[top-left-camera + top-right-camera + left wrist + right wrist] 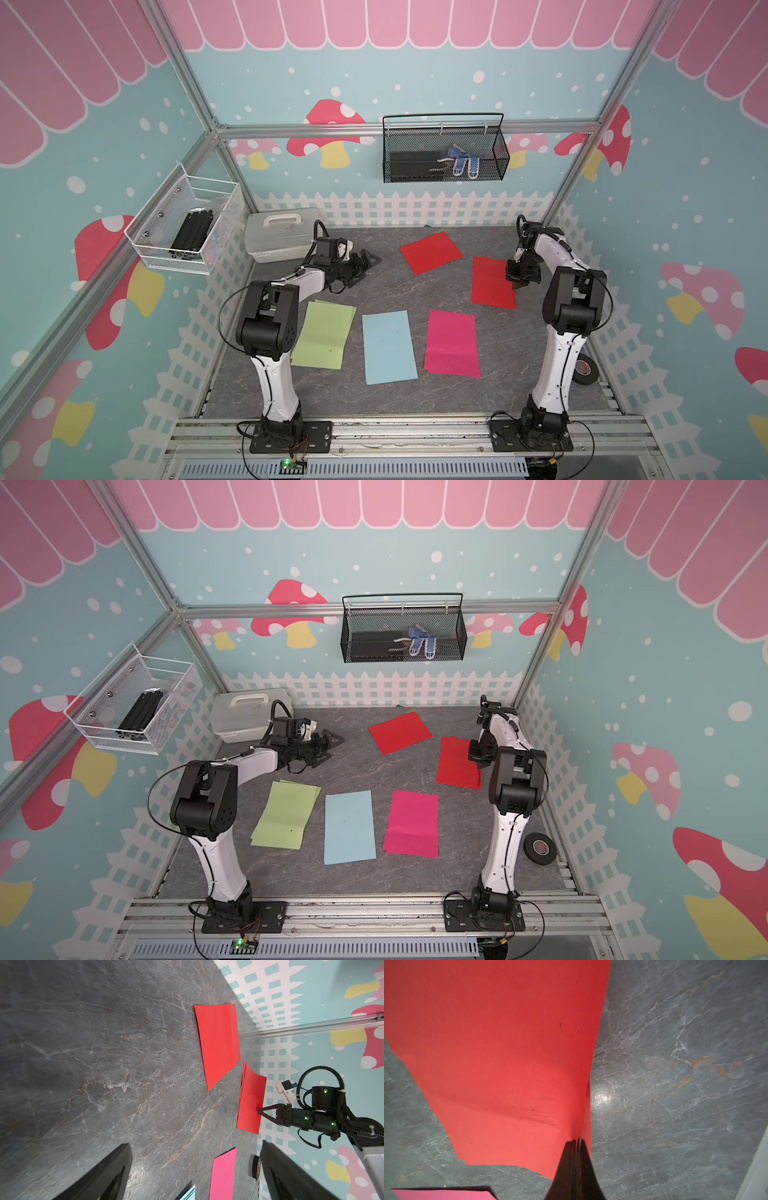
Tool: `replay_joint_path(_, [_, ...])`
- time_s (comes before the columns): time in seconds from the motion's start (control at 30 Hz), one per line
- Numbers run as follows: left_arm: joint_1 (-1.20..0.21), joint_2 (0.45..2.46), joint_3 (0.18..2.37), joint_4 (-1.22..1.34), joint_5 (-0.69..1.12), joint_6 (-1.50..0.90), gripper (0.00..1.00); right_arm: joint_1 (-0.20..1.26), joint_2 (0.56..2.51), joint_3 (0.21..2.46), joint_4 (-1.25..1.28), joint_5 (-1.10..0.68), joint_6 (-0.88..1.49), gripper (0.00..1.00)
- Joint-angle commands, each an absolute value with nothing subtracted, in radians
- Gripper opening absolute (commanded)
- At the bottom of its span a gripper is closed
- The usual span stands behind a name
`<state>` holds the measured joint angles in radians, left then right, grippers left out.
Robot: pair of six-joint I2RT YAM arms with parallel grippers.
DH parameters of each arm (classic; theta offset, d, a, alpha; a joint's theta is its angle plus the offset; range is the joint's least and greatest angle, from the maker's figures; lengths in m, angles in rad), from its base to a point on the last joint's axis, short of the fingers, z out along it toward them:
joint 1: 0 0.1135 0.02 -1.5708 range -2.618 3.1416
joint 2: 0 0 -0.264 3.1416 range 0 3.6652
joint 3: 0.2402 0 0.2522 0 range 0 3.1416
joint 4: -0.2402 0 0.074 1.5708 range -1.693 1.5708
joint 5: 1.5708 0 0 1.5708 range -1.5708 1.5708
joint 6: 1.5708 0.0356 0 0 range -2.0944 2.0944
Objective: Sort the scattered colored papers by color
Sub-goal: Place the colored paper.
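Observation:
In both top views a red paper [431,252] [400,731] lies tilted at the far middle of the table. My right gripper [517,286] [576,1139] is shut on the right edge of another red paper [492,282] [498,1053], which lifts and creases at the pinch. A second red edge shows under it in the left wrist view. Nearer the front lie green papers [324,334], slightly offset, a light blue paper [388,347] and a magenta paper [452,344]. My left gripper [365,270] [195,1145] hangs open over bare table at the far left, holding nothing.
A white lidded box [278,237] stands at the far left corner behind the left arm. A black tape roll [586,370] lies by the right wall. A black mesh basket [444,149] and a white wire basket [187,224] hang on the walls.

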<state>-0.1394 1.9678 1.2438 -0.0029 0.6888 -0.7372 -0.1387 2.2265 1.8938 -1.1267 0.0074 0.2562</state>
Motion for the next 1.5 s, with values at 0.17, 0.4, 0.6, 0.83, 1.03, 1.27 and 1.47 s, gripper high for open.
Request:
replay_joint_path(0.17, [-0.133, 1.999, 1.241, 0.008, 0.706, -0.736, 0.99, -0.105, 2.285, 1.978, -1.209, 0.158, 0.214, 0.00])
replay_joint_path(0.4, [-0.132, 2.003, 1.243, 0.006, 0.706, -0.732, 0.99, -0.089, 2.316, 2.009, -1.219, 0.166, 0.196, 0.00])
replay_joint_path(0.6, [-0.130, 2.005, 1.243, 0.001, 0.705, -0.730, 0.99, -0.080, 2.335, 2.041, -1.224, 0.173, 0.193, 0.00])
replay_joint_path(0.83, [-0.130, 2.007, 1.243, 0.000, 0.705, -0.729, 0.99, -0.075, 2.352, 2.058, -1.228, 0.169, 0.193, 0.00])
replay_joint_path(1.03, [-0.129, 2.008, 1.240, -0.003, 0.704, -0.727, 0.99, -0.075, 2.358, 2.059, -1.228, 0.150, 0.196, 0.00])
replay_joint_path(1.27, [-0.129, 2.005, 1.239, 0.000, 0.704, -0.727, 0.99, -0.075, 2.354, 2.054, -1.225, 0.117, 0.207, 0.00])
replay_joint_path(1.47, [-0.130, 2.006, 1.236, 0.000, 0.704, -0.726, 0.99, -0.075, 2.326, 2.030, -1.203, 0.061, 0.213, 0.00])
